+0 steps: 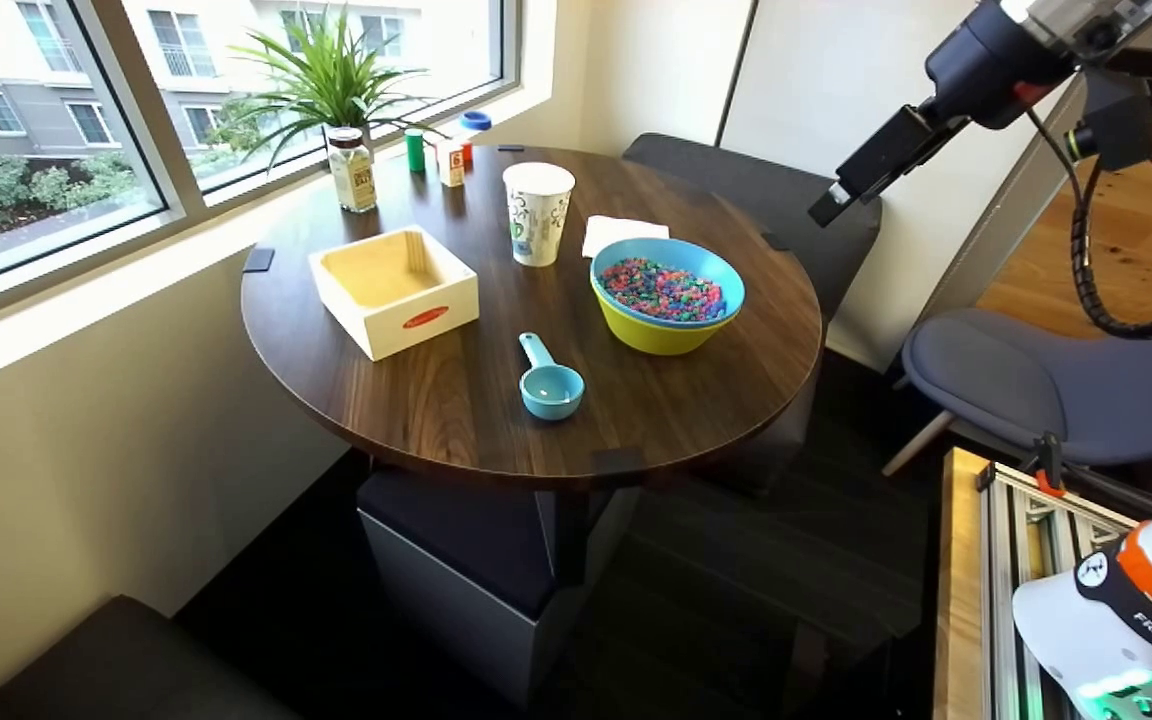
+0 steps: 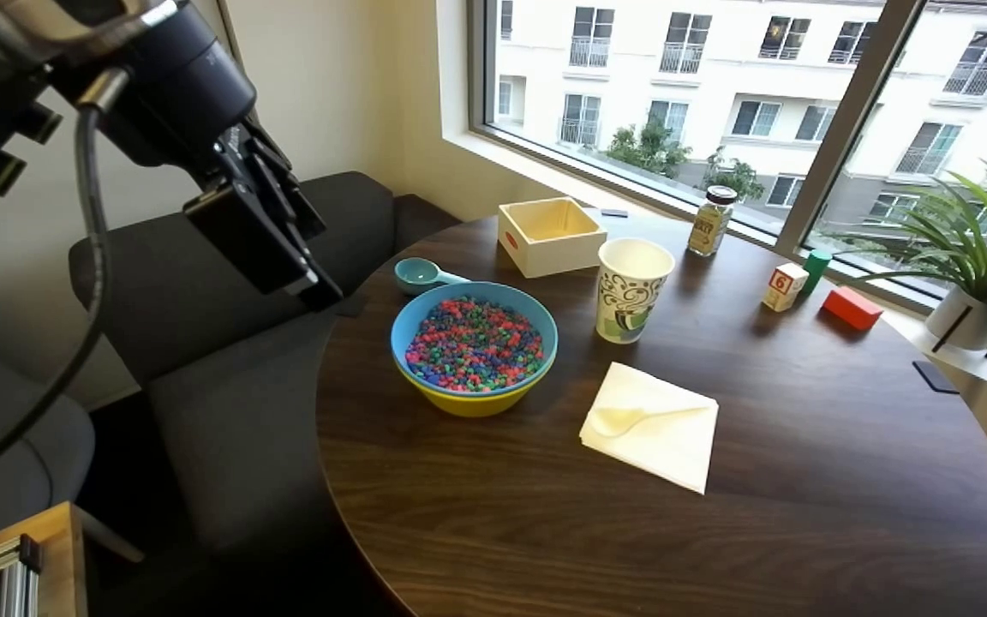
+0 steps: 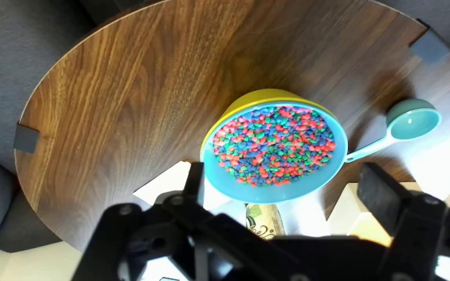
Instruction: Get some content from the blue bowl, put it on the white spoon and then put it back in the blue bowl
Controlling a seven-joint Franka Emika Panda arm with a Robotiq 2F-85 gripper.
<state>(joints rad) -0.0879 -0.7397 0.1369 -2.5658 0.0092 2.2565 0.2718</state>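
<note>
The blue bowl (image 1: 658, 335) stands upright on the round table, nested in a yellow-green bowl. It also shows in an exterior view (image 2: 469, 404) and in the wrist view (image 3: 279, 194). The content (image 2: 476, 347), tiny red, blue and green pieces, fills much of it and also shows in the wrist view (image 3: 274, 144). The white spoon (image 2: 618, 421) lies on a white napkin beside the bowl; I cannot make it out in the wrist view. My gripper (image 3: 283, 175) is open and empty, its fingers wide apart. It hangs in the air above the table edge (image 1: 831, 205), apart from the bowl.
A light-blue scoop (image 1: 552, 390) lies near the bowl. A tall patterned white cup (image 2: 631, 291) stands between the bowl and the wooden tray (image 2: 549, 248). The napkin (image 2: 673, 454) lies near the bowl. A jar (image 1: 352, 172), small blocks and a plant are by the window.
</note>
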